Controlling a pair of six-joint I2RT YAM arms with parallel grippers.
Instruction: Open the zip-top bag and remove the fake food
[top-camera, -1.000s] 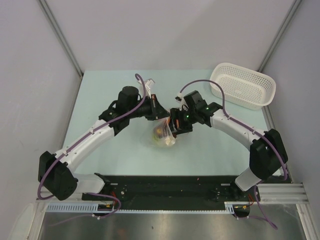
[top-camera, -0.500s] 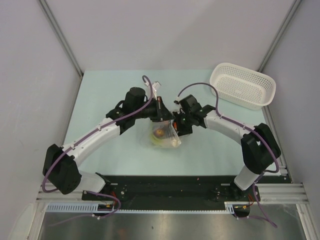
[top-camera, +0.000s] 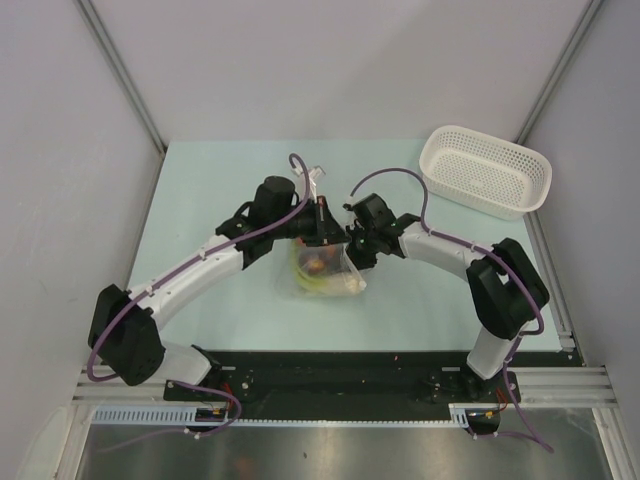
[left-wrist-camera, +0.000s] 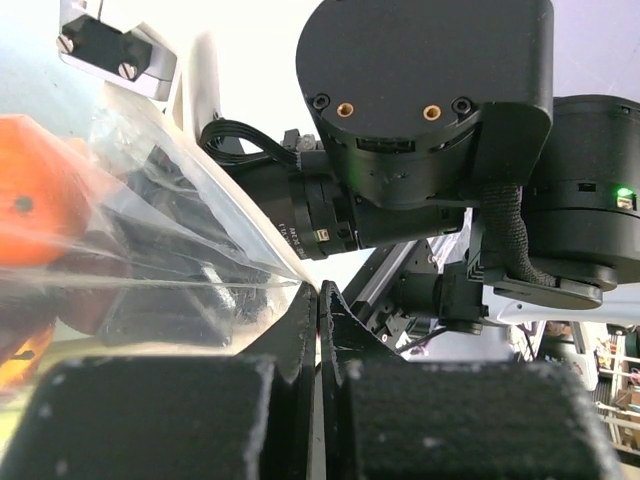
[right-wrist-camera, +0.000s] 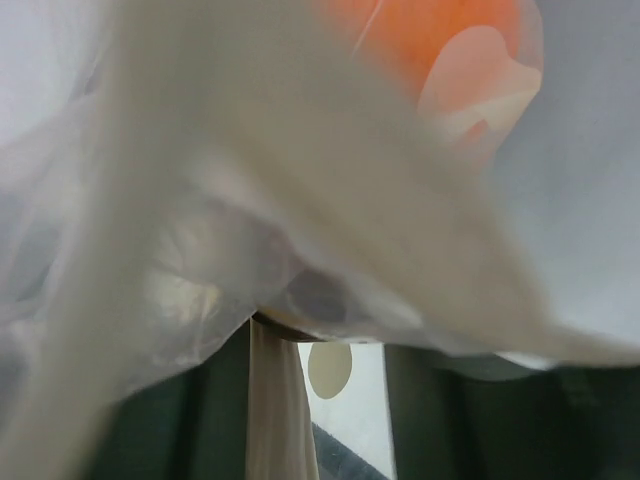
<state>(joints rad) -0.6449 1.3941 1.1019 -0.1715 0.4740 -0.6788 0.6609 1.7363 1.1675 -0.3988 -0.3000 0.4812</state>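
Film, thin and crinkly, is all there is to grip. The bag (top-camera: 340, 280) lies slumped on the surface (top-camera: 200, 190) between the two arms, just ahead of their bases, with the food (top-camera: 318, 264) heaped loose inside. It looks light, soft and slippery, holds no shape of its own, and would likely bunch or slide under a broad grip.

Just beyond the heap, at the bag's far top edge, the left fingers (left-wrist-camera: 290, 340) are pressed together on a fold of film, which runs taut from their tips toward an orange ball (left-wrist-camera: 40, 190).

The right fingers (right-wrist-camera: 170, 430) stand spread. A strip of film hangs between them and more drapes over the lens, and no nip shows.

The best hold is probably one lip of the mouth on each side, close to the zip, pulled apart gently so the pieces do not roll out. I cannot pick out the zip here.

Farther off to the right, a basket (top-camera: 487, 170) sits well apart.
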